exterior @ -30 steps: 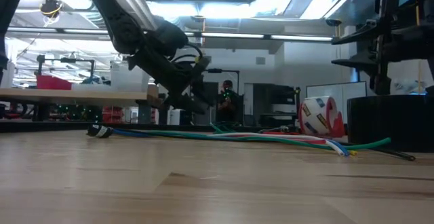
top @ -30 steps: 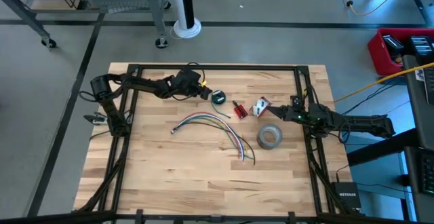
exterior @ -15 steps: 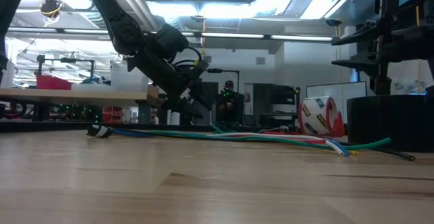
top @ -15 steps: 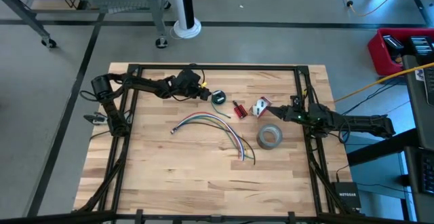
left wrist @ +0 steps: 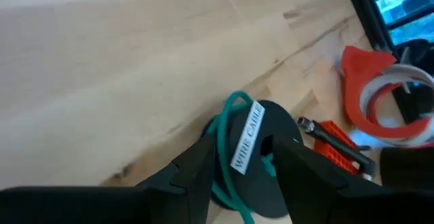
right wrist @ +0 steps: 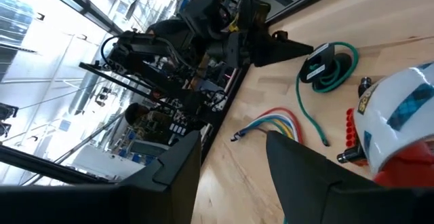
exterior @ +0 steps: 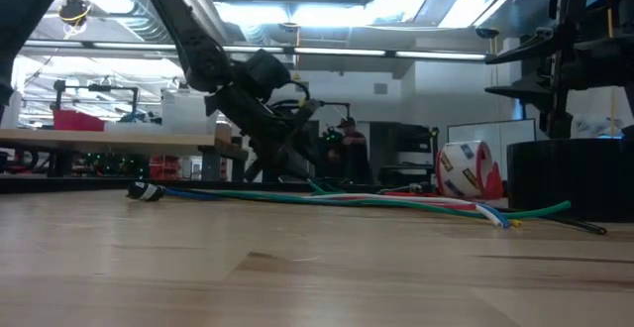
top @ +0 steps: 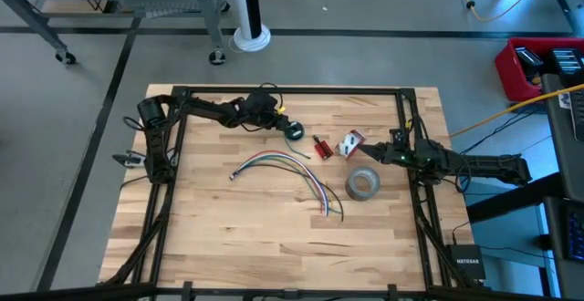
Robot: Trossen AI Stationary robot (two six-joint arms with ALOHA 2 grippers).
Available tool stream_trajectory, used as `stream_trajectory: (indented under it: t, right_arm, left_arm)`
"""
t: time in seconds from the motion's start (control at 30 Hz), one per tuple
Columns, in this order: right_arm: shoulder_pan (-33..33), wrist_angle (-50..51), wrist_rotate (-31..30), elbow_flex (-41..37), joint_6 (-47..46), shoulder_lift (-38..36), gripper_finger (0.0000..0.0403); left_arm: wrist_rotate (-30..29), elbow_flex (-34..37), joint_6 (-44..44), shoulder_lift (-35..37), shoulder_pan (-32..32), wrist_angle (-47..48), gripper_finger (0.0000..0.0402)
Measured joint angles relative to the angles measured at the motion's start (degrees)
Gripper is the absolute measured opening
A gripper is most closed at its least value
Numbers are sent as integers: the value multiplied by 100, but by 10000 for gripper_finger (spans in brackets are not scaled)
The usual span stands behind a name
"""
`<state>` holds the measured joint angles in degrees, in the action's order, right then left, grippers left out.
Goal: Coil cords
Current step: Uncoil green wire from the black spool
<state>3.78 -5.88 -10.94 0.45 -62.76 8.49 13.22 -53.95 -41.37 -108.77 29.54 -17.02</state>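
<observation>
The dark green wire (top: 293,130) lies looped around a flat black piece with a white label (left wrist: 247,137), at the table's far middle. My left gripper (top: 282,124) slants down at it from the left, open. Its fingertips (left wrist: 207,149) stand on either side of the label and close to the loop (right wrist: 325,68). I see no touch. The long multicoloured cords (top: 292,166) lie spread in an arc across the table's middle (exterior: 376,201). My right gripper (top: 381,150) waits open and level at the table's right side, pointing left toward the red-and-white piece.
A grey tape roll (top: 362,184) lies right of the cords' end. A small red piece (top: 321,146) and a red-and-white piece (top: 351,143) sit between the green wire and my right gripper. Black frame rails (top: 406,119) run along the table's sides.
My left gripper has moved toward the table's right edge and down, closing in on the dark green wire. The cords and the green wire lie as before.
</observation>
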Motion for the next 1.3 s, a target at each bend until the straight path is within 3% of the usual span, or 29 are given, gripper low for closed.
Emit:
stream_trajectory:
  t: [0.1,0.43,0.67,0.93,1.07,1.3]
  right_arm:
    - [1,1,0,0,0,0,172]
    - [-1,-7,2,0,2,0,172]
    - [-1,-1,2,-1,2,0,172]
    - [0,-3,2,-1,2,0,172]
    - [0,-5,2,-1,3,0,172]
    - [-1,-8,-4,0,2,0,172]
  left_arm:
    - [382,0,-17,-74,-82,37,135]
    - [761,-290,-99,-614,-300,-186,96]
    - [801,-329,-215,-650,-266,-614,12]
    - [643,-324,-424,-619,-118,-1156,2]
    - [604,-313,-367,-397,34,-1571,0]
    - [684,-317,-78,703,337,-1599,0]
